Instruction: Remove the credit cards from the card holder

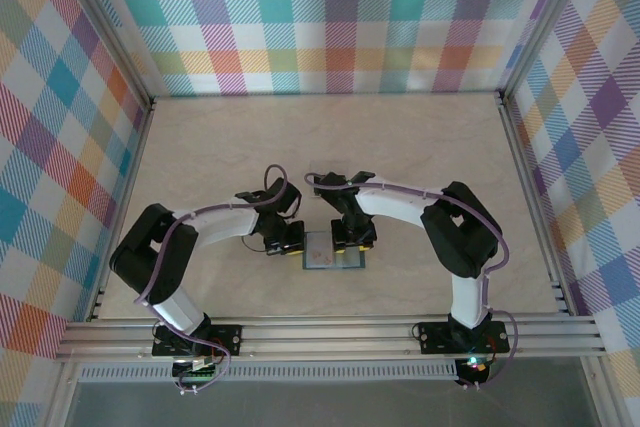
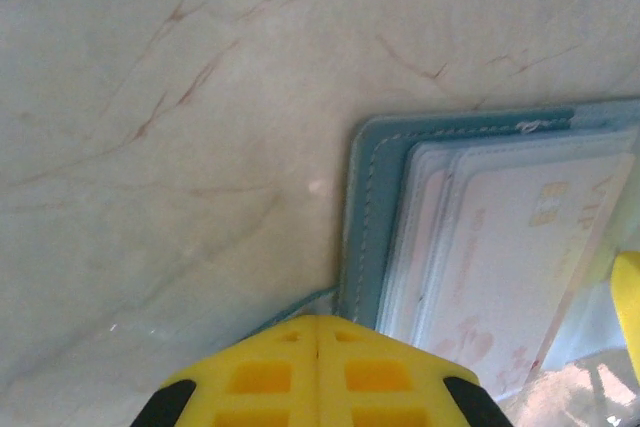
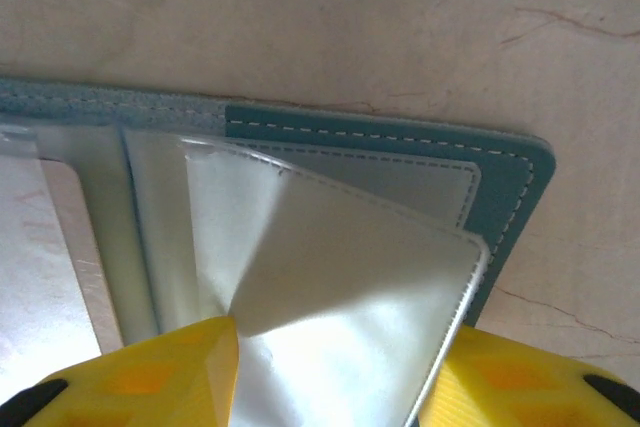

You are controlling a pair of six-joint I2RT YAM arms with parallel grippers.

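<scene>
Both arms bend inward and meet low in the middle of the top view. The left gripper (image 1: 285, 243) is closed tight, fingers together, right at the left edge of the open card holder (image 1: 333, 255). The right gripper (image 3: 335, 357) has its jaws apart around a silvery sheet (image 3: 340, 267), can't tell if it's actually gripped. The credit cards (image 2: 500, 247) sit in the holder's pocket.

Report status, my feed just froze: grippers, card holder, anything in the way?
Left gripper shut at corner of card holder. Right gripper astride a lifted glossy sleeve, grip unclear. Credit cards not yet out, under clear plastic.
</scene>
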